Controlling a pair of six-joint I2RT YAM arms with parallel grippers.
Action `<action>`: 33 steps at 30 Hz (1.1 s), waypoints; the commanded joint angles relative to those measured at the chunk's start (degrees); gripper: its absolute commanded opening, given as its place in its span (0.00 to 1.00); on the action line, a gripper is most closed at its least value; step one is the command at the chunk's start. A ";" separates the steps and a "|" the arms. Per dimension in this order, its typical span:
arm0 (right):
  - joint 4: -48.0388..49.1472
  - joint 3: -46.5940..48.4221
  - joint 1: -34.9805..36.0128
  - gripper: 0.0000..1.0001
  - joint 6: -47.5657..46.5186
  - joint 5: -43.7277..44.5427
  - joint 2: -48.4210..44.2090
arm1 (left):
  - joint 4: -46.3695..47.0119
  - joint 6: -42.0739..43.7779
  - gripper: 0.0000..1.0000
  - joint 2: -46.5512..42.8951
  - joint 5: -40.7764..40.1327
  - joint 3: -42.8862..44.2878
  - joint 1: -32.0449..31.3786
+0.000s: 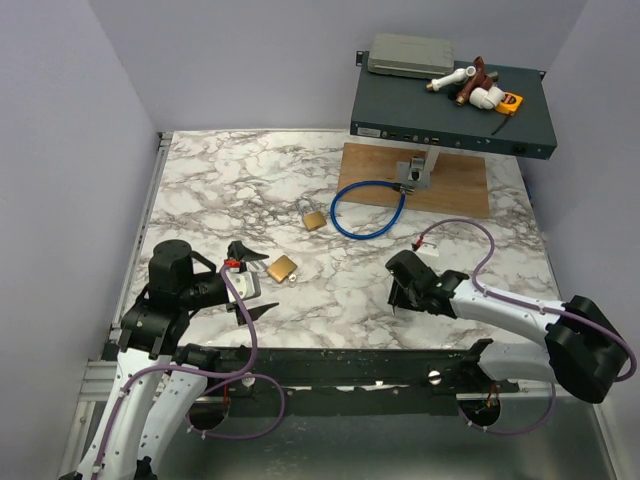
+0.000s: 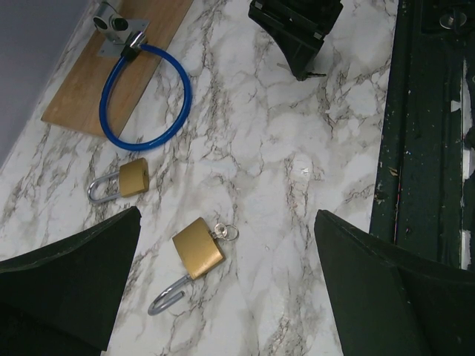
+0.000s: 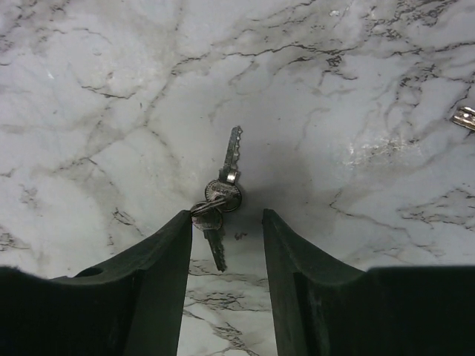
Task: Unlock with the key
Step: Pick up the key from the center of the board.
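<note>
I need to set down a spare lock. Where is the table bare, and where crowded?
Bare: the far left corner of the table, left of the far padlock; also the marble between the near padlock and the right gripper. Crowded: far right, around the blue cable loop and wooden board.

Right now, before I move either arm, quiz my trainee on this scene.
1. True or false: the left gripper is shut.
2. Which has a small ring at its base, the near padlock or the far padlock?
3. The keys lie: A in the left gripper; B on the marble table between the right gripper's fingers; C atop the far padlock.
Key: 1 false; 2 near padlock; 3 B.
</note>
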 commanded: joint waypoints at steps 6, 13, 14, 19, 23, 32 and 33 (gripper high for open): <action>4.72 -1.69 0.00 0.34 2.18 -0.25 4.47 | 0.99 -0.60 0.98 -0.84 1.69 0.26 -0.33; 5.42 -2.20 0.03 0.01 2.19 -1.21 4.13 | 0.17 -0.37 0.98 -0.81 1.85 0.52 -0.41; 5.39 -2.38 0.03 0.01 1.99 -1.24 3.71 | 0.07 -0.34 0.98 -0.83 1.90 0.52 -0.47; 7.16 -2.83 0.03 0.01 -1.42 -3.48 -0.93 | -0.21 -0.33 0.97 -0.22 2.85 0.66 -0.66; 9.03 -2.45 0.03 0.01 -5.61 -7.82 -6.03 | 1.12 -1.15 0.97 0.76 3.81 0.70 -1.11; 9.24 1.00 0.03 0.01 -9.36 -17.46 -16.31 | 10.79 -8.03 0.98 3.29 3.69 -2.03 -7.72; 9.39 1.71 0.02 0.01 -9.23 -18.40 -17.48 | 13.63 -11.08 0.98 3.69 2.54 -2.82 -9.34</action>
